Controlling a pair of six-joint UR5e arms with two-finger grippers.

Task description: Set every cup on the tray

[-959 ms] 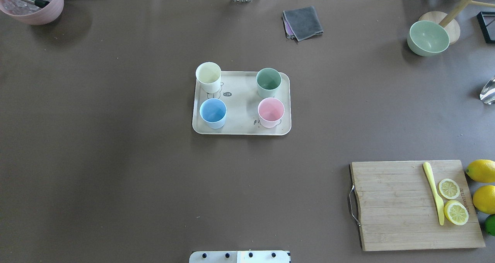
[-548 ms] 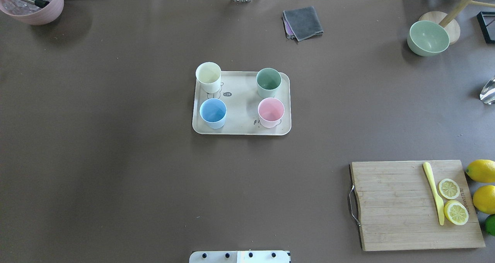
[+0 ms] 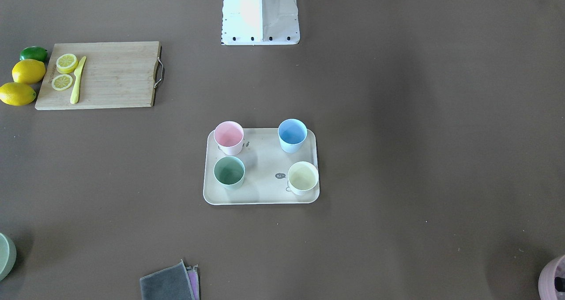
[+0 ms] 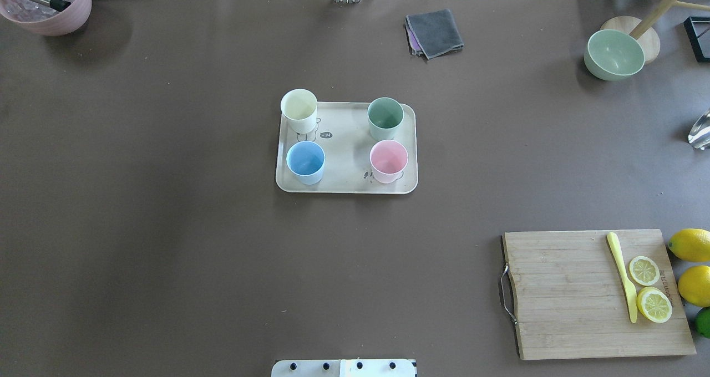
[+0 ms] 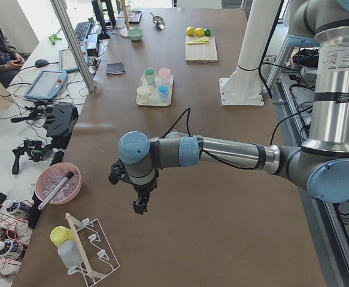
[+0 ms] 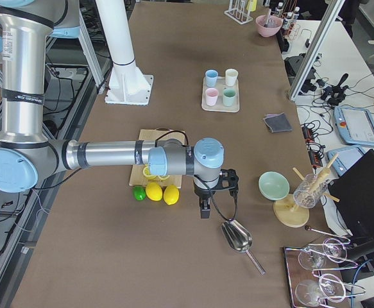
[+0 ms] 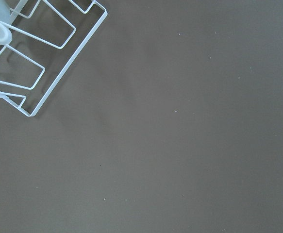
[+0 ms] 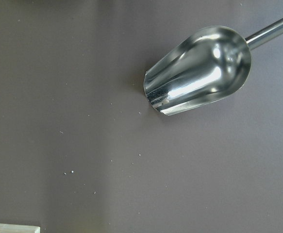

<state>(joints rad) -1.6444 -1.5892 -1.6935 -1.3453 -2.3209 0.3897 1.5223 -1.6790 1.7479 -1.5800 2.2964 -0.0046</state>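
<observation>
The cream tray (image 4: 346, 163) lies mid-table with all four cups upright on it: cream-yellow cup (image 4: 299, 106) at its far left corner, sage green cup (image 4: 385, 114) far right, light blue cup (image 4: 305, 159) near left, pink cup (image 4: 389, 157) near right. The front view shows the same tray (image 3: 265, 167) and cups. My left gripper (image 5: 139, 206) hangs over bare table far from the tray, near the left end. My right gripper (image 6: 203, 210) hangs near the right end, beside the lemons. I cannot tell whether either is open or shut.
A wooden cutting board (image 4: 566, 294) with lemon slices and a yellow knife, and whole lemons (image 4: 690, 244), sit at near right. A grey cloth (image 4: 434, 32), green bowl (image 4: 614, 54) and pink bowl (image 4: 47, 3) stand along the far edge. A steel scoop (image 8: 199, 68) and wire rack (image 7: 34, 63) lie below the wrists.
</observation>
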